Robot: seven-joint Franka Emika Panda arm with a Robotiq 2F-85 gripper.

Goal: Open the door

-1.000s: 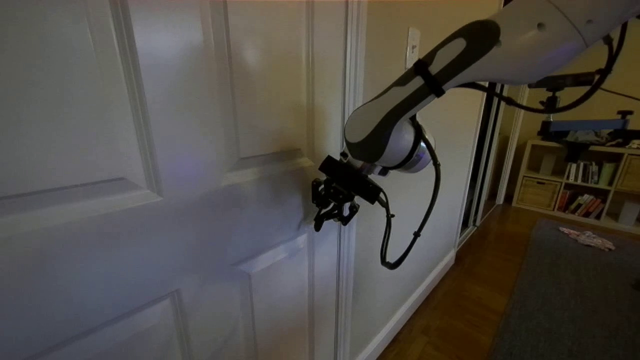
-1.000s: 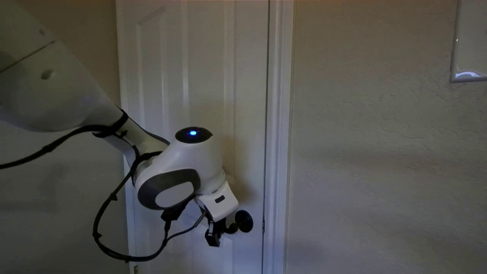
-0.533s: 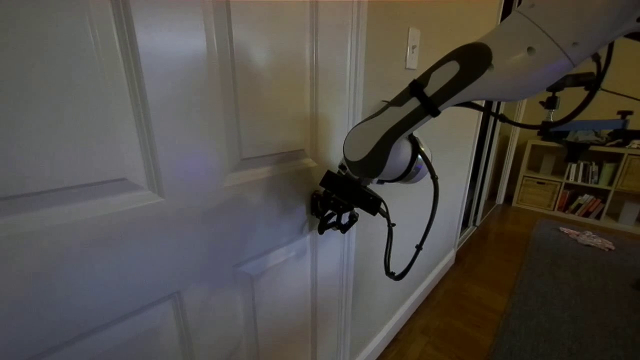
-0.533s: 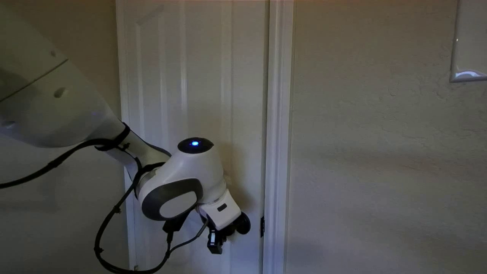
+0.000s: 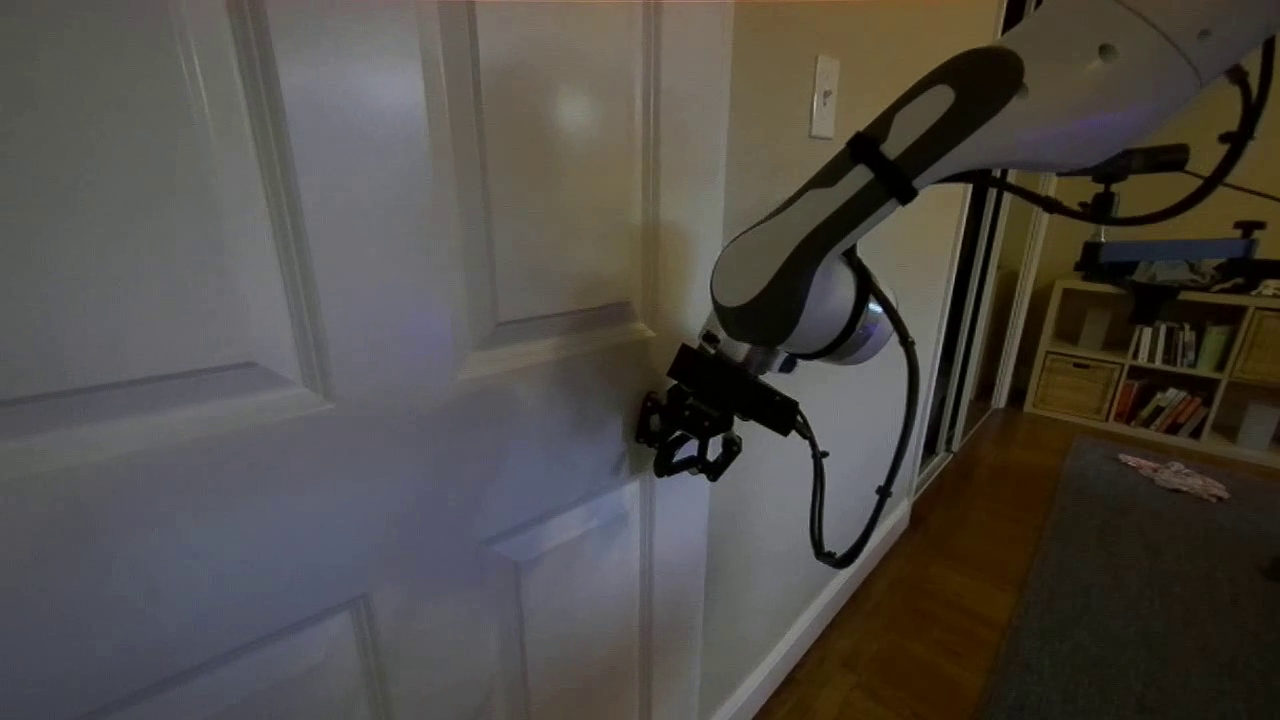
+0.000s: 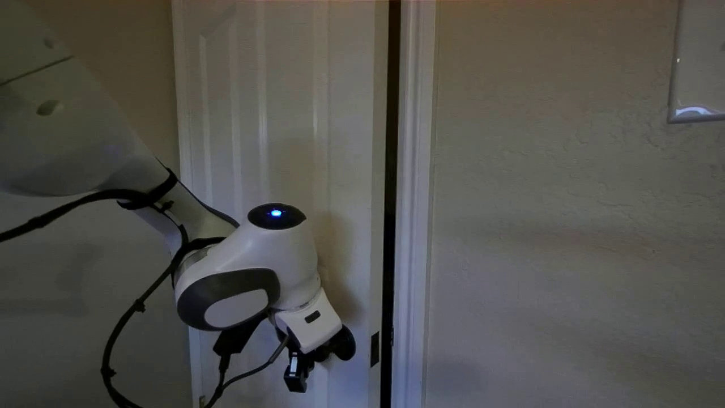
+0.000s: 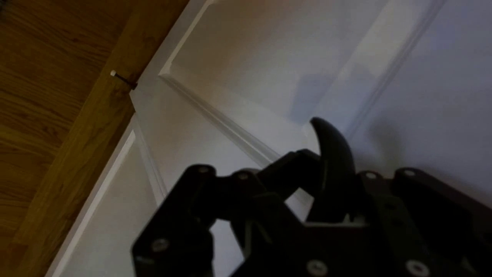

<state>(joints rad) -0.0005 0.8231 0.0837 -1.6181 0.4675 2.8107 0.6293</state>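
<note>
Across the left of an exterior view, the white door (image 5: 380,450) runs out of frame. My arm (image 5: 830,205) reaches in from the upper right, in front of the wall (image 5: 760,540) with its switch (image 5: 824,97), trailing a looped cable (image 5: 911,380). The gripper (image 5: 692,460) is at the door's free edge. To the right, I see a shelf (image 5: 1078,335) with books (image 5: 1165,410) and baskets (image 5: 1075,386), and a crumpled cloth (image 5: 1175,477) on a dark rug (image 5: 1110,600).

In an exterior view, the door stands ajar, a dark gap (image 6: 392,170) between it and the jamb (image 6: 416,170). A latch plate (image 6: 375,348) shows on its edge. My arm blocks part of the door and of the black knob (image 6: 344,343); a pale wall plate (image 6: 699,56) is cut off at the upper right.

In the wrist view, the gripper looms dark across the lower right, the door behind it. A thin rod (image 7: 122,79) with a pale tip juts over the wood floor (image 7: 50,96) at the door's lower corner. I can't make out whether the jaws are parted or clamped on the knob.
</note>
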